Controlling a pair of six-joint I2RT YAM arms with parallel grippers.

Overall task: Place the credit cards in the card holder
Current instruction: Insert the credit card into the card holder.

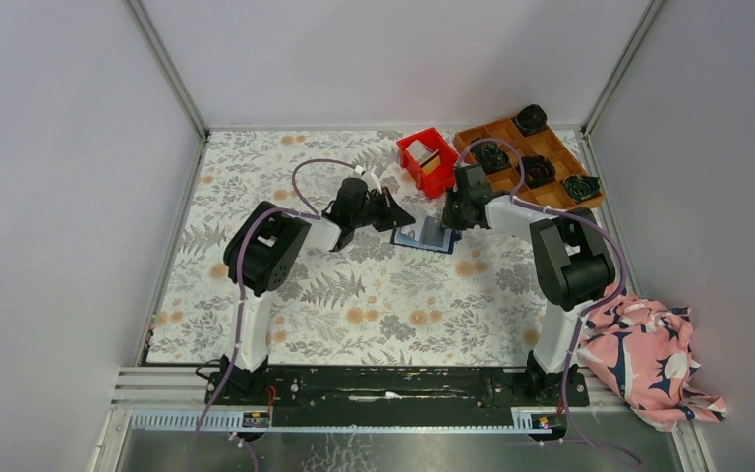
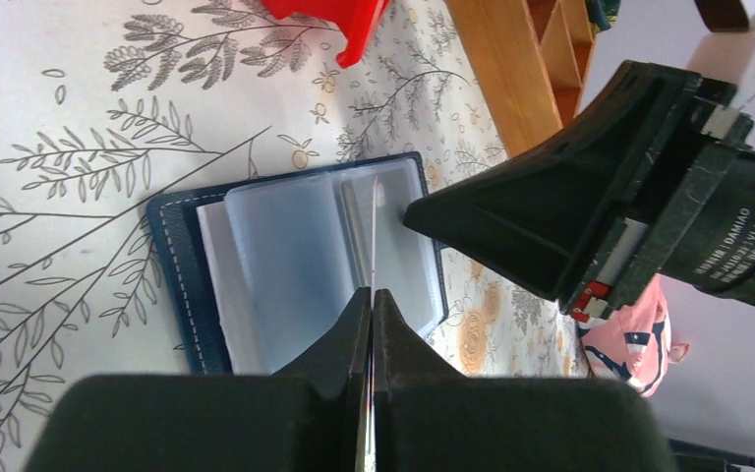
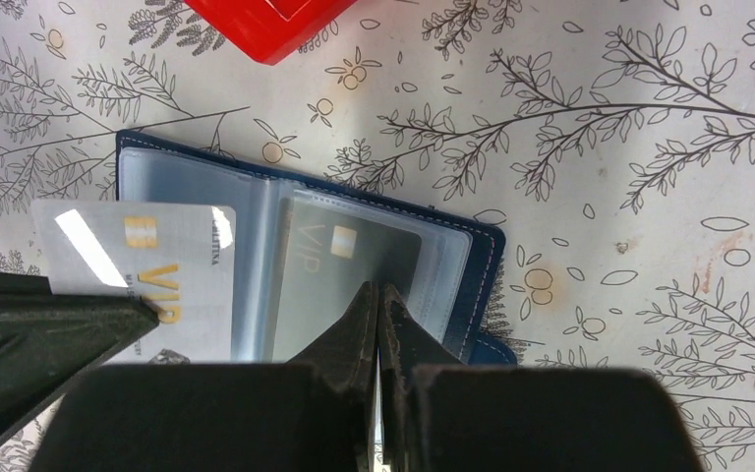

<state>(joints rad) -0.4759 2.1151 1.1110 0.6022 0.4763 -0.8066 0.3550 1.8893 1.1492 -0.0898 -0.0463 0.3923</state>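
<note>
The navy card holder (image 1: pixel 425 236) lies open on the table, pale pockets up (image 2: pixel 290 261). My left gripper (image 2: pixel 372 293) is shut on a white card marked VIP (image 3: pixel 138 261), seen edge-on in its own view (image 2: pixel 375 231), held over the holder's left page. My right gripper (image 3: pixel 378 288) is shut on a thin pale leaf, seemingly the holder's clear pocket sleeve (image 3: pixel 442 265), at the right page (image 1: pixel 449 218). A dark card (image 3: pixel 344 261) sits inside a right pocket. An orange-tan card (image 1: pixel 432 163) stands in the red bin.
The red bin (image 1: pixel 415 155) is just behind the holder. A wooden grid tray (image 1: pixel 507 131) with dark rolled bundles stands at the back right. A pink patterned cloth (image 1: pixel 654 359) lies off the table's near right corner. The two grippers are close together over the holder.
</note>
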